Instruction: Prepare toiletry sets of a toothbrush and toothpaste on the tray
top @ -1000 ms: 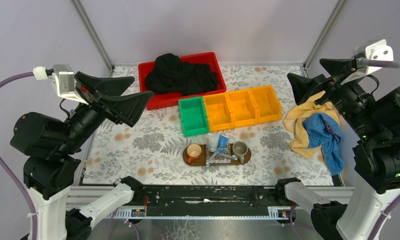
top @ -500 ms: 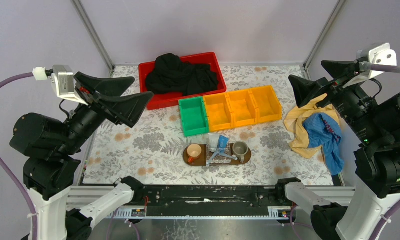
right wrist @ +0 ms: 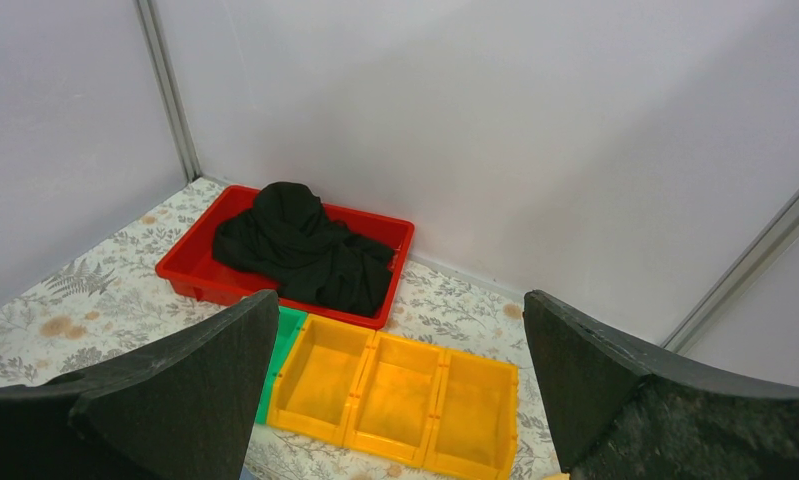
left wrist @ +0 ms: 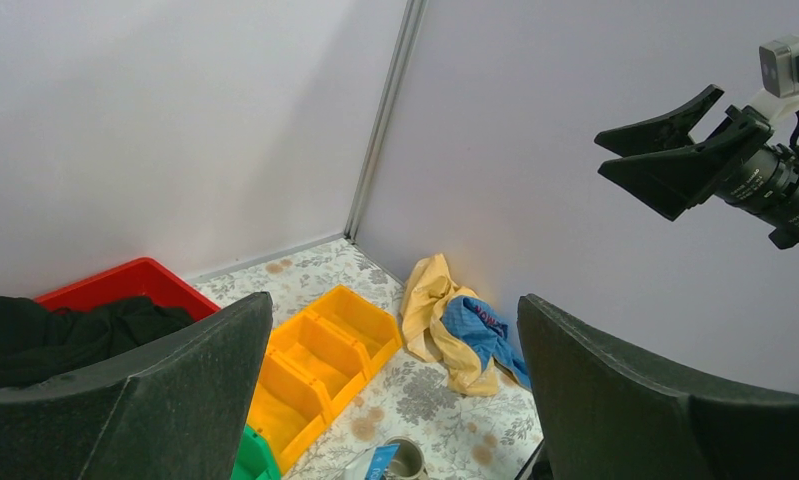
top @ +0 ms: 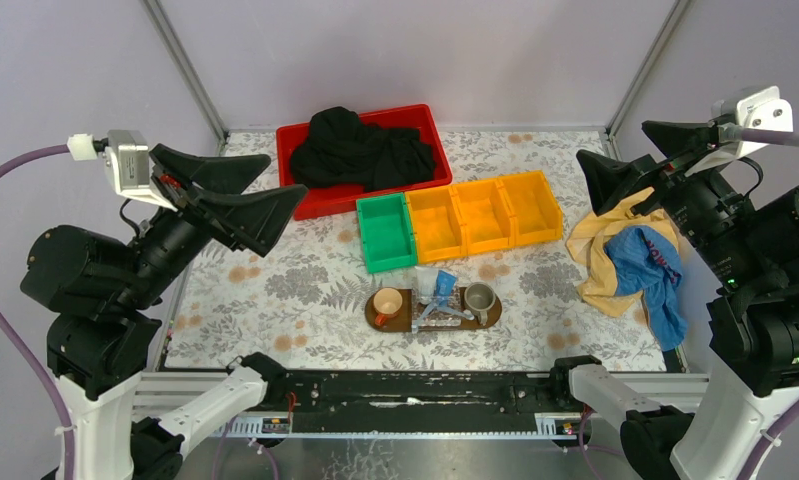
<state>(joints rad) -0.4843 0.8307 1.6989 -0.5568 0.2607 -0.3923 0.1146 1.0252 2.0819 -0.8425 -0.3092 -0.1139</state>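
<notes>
Both spread, empty, raised: left pincer (top: 285,175), right pincer (top: 611,140). Tray (top: 406,319) at tabletop 6 o'clock; toothpaste (top: 443,284) and toothbrush (top: 453,316) heaped between cups (top: 387,303) (tight). Risk: reaching in clips a cup, scattering the sets.

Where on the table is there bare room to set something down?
Widest bare patch: the table left of the tray, in front of the red bin. A narrower strip lies between the tray and the cloth pile. Crowded: the tray itself, with an orange cup, a grey cup and the toothpaste, and the slim gap up to the green bin.
</notes>
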